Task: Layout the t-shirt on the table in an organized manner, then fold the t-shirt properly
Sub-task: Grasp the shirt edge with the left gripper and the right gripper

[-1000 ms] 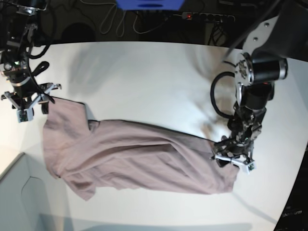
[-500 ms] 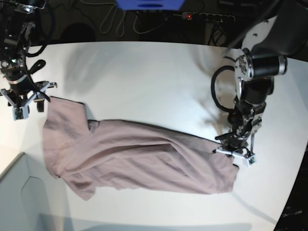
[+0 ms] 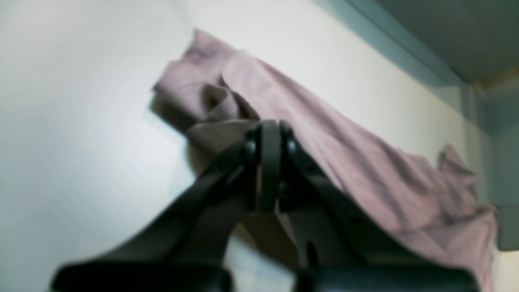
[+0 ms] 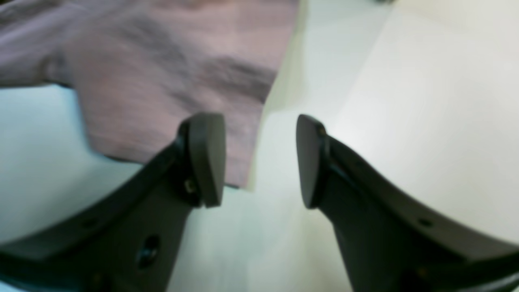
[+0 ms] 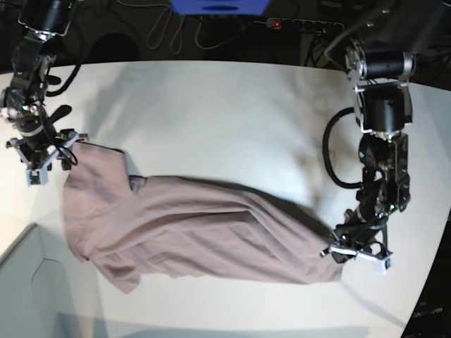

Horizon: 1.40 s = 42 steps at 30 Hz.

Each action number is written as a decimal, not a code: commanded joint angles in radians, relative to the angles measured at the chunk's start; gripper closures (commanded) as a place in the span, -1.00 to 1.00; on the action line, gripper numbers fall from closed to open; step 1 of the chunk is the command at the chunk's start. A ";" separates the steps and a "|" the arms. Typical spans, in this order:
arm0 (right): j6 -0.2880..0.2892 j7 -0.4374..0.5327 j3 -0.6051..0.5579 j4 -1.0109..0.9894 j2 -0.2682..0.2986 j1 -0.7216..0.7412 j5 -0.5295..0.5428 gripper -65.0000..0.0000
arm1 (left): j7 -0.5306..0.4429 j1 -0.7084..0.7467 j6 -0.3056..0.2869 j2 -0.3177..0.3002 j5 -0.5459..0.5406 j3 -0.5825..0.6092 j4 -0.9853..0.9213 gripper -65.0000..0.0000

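Note:
The mauve t-shirt [image 5: 197,232] lies wrinkled and stretched across the white table [image 5: 211,113], running from the left toward the front right. My left gripper [image 5: 356,250] is at the shirt's right end. In the left wrist view this gripper [image 3: 269,129] is shut, pinching a raised fold of the t-shirt [image 3: 344,154]. My right gripper [image 5: 42,156] is at the shirt's far left corner. In the right wrist view it [image 4: 259,162] stands open over the table [image 4: 425,101], one finger [image 4: 206,158] above the edge of the t-shirt [image 4: 174,61], nothing between the jaws.
A pale box corner [image 5: 28,296] sits at the front left, beside the shirt. Cables and a power strip [image 5: 303,24] lie behind the table, with a blue object [image 5: 218,5] at the back. The table's curved edge [image 5: 430,260] runs just right of my left gripper.
My left gripper has shut on the shirt's right end and shifted toward the front right. The right gripper stays open near the left corner, barely moved.

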 commanded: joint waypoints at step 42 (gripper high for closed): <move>-0.006 0.028 0.038 0.246 0.013 -0.256 0.014 1.00 | 0.183 0.308 0.055 0.003 -0.088 -0.224 0.486 1.00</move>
